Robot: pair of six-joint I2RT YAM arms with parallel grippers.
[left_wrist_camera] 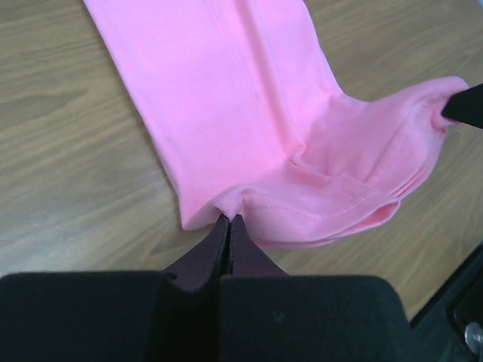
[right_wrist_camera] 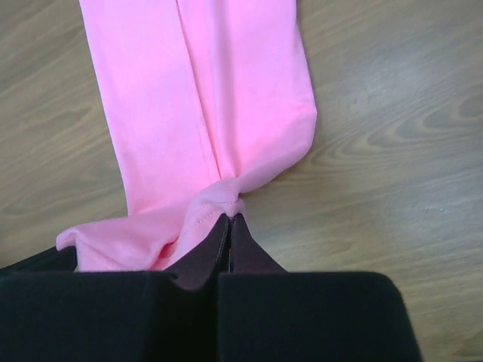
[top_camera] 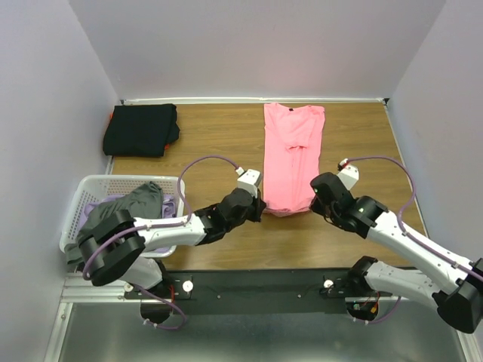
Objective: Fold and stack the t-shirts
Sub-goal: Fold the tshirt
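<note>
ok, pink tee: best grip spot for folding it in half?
The two near hem corners, approached from the arms' side. The pink tee lies as a long narrow strip running away from the arms; left gripper and right gripper are each shut on one corner.

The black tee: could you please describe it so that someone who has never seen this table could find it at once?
Start at the wooden table and go to its far left corner, beyond the white basket. The black tee lies there, folded into a compact block. Unlike the long pink tee mid-table, it is black and folded small.
</note>
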